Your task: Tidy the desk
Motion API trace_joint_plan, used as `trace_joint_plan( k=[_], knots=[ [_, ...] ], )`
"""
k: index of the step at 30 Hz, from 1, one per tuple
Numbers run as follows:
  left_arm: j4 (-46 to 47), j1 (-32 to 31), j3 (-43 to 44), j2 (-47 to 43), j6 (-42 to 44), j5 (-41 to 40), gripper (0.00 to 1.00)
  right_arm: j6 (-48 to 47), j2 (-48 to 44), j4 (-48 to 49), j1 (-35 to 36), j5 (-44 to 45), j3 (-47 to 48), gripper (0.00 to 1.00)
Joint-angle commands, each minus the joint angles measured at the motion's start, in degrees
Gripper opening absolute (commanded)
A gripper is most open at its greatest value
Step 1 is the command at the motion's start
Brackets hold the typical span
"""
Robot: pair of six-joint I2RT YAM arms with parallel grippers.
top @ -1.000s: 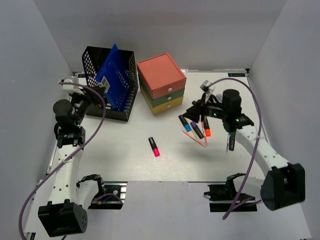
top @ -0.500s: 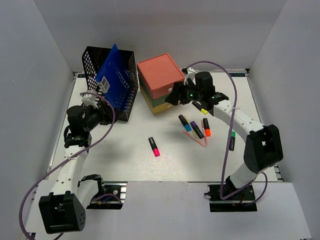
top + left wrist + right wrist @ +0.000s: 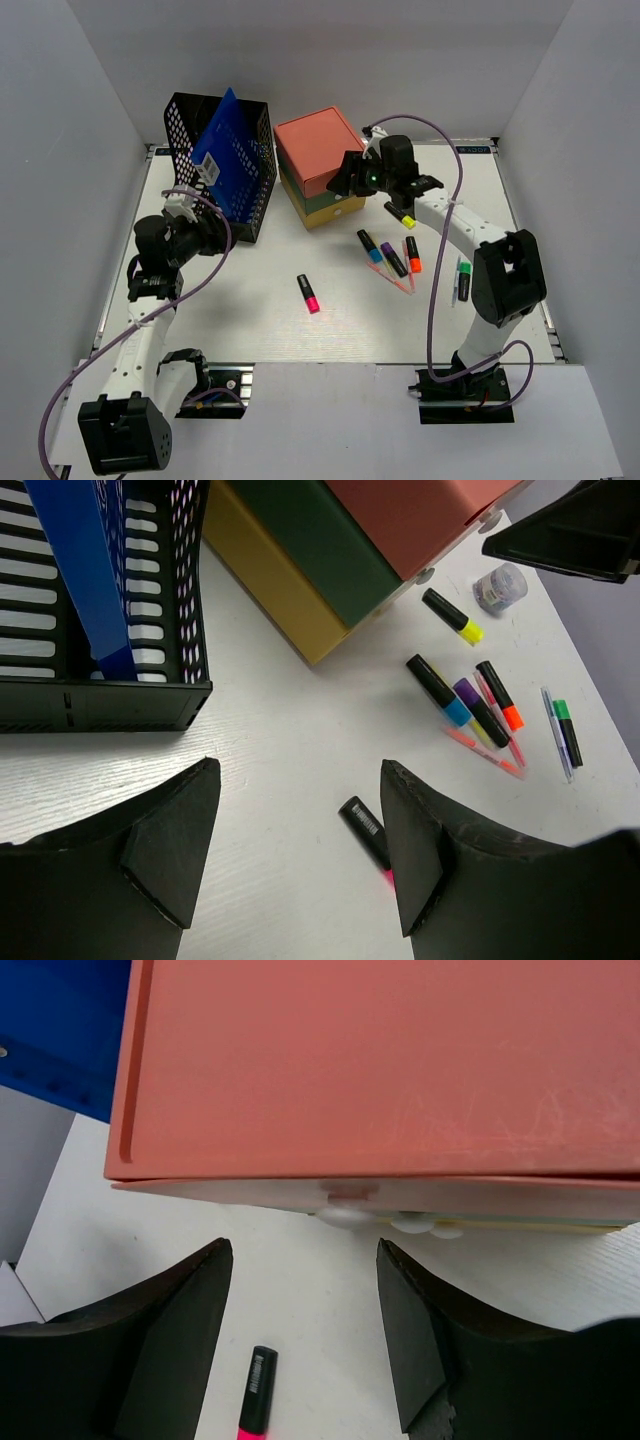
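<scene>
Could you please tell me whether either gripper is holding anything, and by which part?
Nothing is held: the left gripper and the right gripper are both open and empty, above the desk.

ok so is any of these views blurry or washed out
Top external: evenly lit, sharp, soft shadows only. Left wrist: desk and highlighters crisp, jaws just dark shapes. Right wrist: coral drawer box close and in focus, faint scratches visible.
</scene>
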Motion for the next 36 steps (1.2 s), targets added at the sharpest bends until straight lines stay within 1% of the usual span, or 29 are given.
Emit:
trace_joint_plan(
  k=[1,10,15,18,19,21,22,25,30,36],
  knots=[
    [-0.63,-0.3,-0.24,-1.85,1.08,-0.49,0.75,1.63,1.31,3.14,-0.22,0.78,2.93,0.65],
    [-0.98,-0.3,-0.15,-1.68,1.17,-0.23,0.75,1.1,1.22,6.22,-0.22,4.64,2.23,0.61],
    [-0.89,-0.3,-0.24,-1.5,1.26,-0.05,0.75,1.1,2.01,6.57,-0.22,5.26,2.67,0.57],
    [-0.8,-0.3,-0.24,-1.59,1.26,0.04,0.75,1.28,2.45,6.57,-0.13,5.87,2.93,0.51],
    [-0.89,-0.3,-0.24,-1.59,1.26,0.38,0.75,1.28,2.54,6.57,-0.22,5.88,2.85,0.47],
    [-0.54,-0.3,-0.33,-1.5,1.26,0.56,0.75,1.28,2.54,6.84,-0.39,6.23,2.58,0.43],
    [-0.54,-0.3,-0.42,-1.5,1.26,0.74,0.75,1.28,2.37,7.1,-0.22,6.31,2.5,0.39],
    [-0.36,-0.3,-0.51,-1.24,1.17,1.26,0.75,1.02,1.75,7.36,-0.48,6.75,1.44,0.32],
    [-0.01,-0.3,-0.51,-1.59,1.26,1.79,0.75,0.93,-0.27,8.59,-0.31,6.76,-1.63,0.27],
    [0.25,-0.3,-0.68,-1.76,1.26,2.23,0.75,0.49,-3.69,9.82,-0.48,7.28,-6.81,0.26]
  ],
)
